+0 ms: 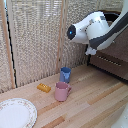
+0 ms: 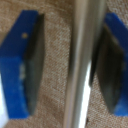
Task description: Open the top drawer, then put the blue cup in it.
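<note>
No legible text, label, brand, number or sign appears in either view. The blue pads (image 2: 22,70) of the jaws and the silver bar handle (image 2: 85,65) between them carry no markings. The blue cup (image 1: 65,74), the pink mug (image 1: 62,91), the plate (image 1: 15,112) and the robot arm (image 1: 92,31) in the exterior view likewise bear no readable characters.
</note>
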